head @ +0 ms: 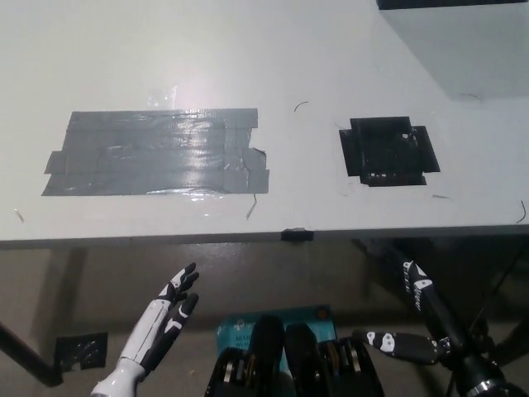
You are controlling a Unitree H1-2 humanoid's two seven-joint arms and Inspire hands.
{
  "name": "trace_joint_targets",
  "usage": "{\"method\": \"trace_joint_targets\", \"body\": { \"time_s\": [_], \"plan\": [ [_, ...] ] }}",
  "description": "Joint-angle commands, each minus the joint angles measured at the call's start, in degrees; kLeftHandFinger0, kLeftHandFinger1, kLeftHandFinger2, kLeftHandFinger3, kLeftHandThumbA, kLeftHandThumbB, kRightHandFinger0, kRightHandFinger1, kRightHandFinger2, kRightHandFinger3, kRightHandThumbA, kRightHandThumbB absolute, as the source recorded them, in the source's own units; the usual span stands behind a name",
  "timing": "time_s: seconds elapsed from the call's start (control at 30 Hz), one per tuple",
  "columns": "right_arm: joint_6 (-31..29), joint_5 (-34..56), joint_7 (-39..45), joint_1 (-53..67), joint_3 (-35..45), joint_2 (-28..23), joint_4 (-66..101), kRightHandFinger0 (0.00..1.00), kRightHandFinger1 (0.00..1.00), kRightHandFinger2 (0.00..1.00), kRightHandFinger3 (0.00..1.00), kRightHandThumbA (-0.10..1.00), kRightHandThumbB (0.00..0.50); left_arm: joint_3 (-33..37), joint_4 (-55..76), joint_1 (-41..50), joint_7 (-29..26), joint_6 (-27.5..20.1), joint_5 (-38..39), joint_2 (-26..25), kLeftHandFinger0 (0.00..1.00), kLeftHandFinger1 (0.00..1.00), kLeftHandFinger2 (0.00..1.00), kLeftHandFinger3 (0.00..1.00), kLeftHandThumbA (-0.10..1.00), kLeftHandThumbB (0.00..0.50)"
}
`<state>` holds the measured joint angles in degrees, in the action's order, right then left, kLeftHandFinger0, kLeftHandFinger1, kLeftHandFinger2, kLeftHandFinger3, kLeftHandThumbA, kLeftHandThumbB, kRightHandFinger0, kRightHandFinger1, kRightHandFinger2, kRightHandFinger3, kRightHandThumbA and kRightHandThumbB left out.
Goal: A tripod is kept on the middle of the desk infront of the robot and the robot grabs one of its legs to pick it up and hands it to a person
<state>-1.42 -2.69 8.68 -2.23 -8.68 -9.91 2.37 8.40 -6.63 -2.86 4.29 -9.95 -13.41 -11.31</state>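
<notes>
The big white desk (248, 50) fills most of the head view. No tripod stands on it. The middle of the desk, where the task says the tripod should be, has only tape on it. So I think the picking up has either not begun or is already over, and this one view does not say which. No person is in view to take anything.

A wide patch of shiny grey tape (157, 153) lies on the left part of the desk. A smaller patch of black tape (387, 150) lies to its right, well apart from it. A pale grey shadow lies at the far right corner. A tiny black tab (293, 235) sticks to the near edge of the desk.

Below the near edge, low on the right, is the black right hand (430, 318) with its arm. Long thin black pieces with white marks spread out from it. They could be parts of the hand or thin legs of the tripod, and I cannot tell which. So I cannot tell if this hand has hold of anything.

The white left hand (161, 318) rests low on the left, under the desk edge. Its fingers (183, 281) are stretched out straight and a little apart, and it holds nothing. It is far from the black pieces on the right.

If the tripod is not in the right hand, then everything is left to do: find it, grab a leg, lift it and pass it on.
</notes>
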Motion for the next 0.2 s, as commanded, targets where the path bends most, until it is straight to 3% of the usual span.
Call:
{"method": "trace_joint_targets", "body": {
  "time_s": [0.0, 0.17],
  "plan": [
    [-2.3, 1.3, 1.2, -0.4, 0.3, 0.0, 2.1, 1.00, 1.00, 1.00, 1.00, 0.95, 0.286, -0.6, 2.9, 0.5, -1.2, -1.5, -0.7, 0.1, 1.00, 1.00, 1.00, 1.00, 1.00, 0.148],
    [-1.6, 0.6, 2.0, -1.8, 0.2, -0.9, 2.5, 1.00, 1.00, 1.00, 1.00, 0.96, 0.274, -0.9, 2.8, -0.5, -1.6, -1.3, -0.8, 0.6, 1.00, 1.00, 1.00, 1.00, 1.00, 0.166]
  ]
}}
